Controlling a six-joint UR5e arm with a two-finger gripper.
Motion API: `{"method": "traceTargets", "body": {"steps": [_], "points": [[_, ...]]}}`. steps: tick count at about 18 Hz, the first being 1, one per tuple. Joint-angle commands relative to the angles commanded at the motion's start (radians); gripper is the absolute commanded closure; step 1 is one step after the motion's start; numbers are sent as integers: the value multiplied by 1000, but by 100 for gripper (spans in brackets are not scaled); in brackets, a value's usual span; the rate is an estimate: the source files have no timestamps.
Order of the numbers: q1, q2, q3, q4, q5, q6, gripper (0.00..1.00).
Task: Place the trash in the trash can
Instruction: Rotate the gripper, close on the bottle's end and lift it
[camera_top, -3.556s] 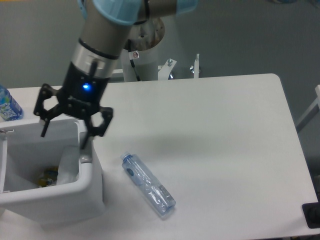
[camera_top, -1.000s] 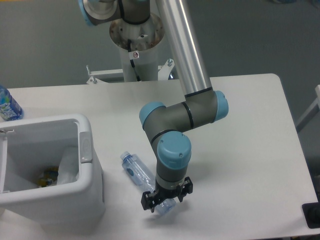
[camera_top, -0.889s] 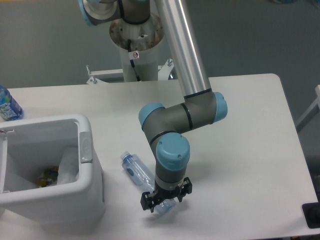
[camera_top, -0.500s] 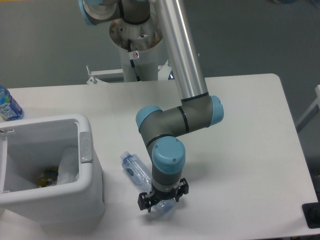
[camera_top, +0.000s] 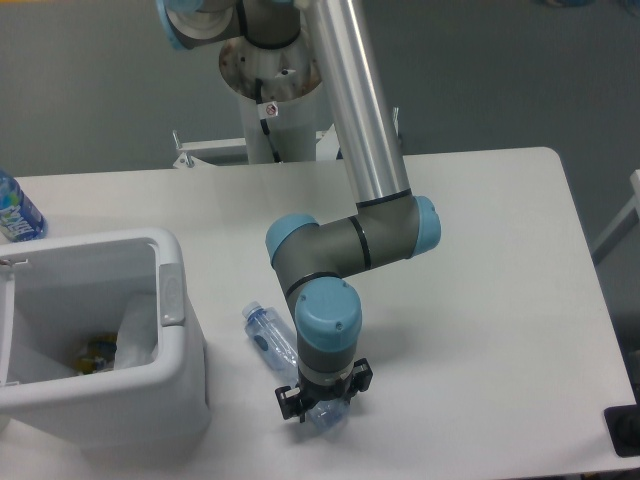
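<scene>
The slim clear bottle (camera_top: 268, 335) lies on the white table, its pale blue cap pointing up-left toward the trash can (camera_top: 180, 345). My gripper (camera_top: 323, 397) points straight down over the bottle's lower end, open, with a finger on each side of it. The arm's wrist hides the middle of the bottle. The white boxy trash can stands at the left edge. A wrinkly clear wrapper (camera_top: 135, 335) lies inside it against the right wall.
A bottle with a blue-and-white label (camera_top: 15, 212) stands at the far left behind the bin. Something yellowish (camera_top: 95, 352) lies at the bottom of the bin. The arm's base column (camera_top: 275, 100) rises at the table's back edge.
From above the bin, the arm has swung over to the bottle on the table. Over the last second it has drifted slightly left along the bottle, which has stayed where it was.
</scene>
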Motion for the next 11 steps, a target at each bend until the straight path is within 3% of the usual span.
{"method": "traceTargets", "body": {"steps": [11], "points": [[0, 18, 3, 0, -2, 12, 38]]}}
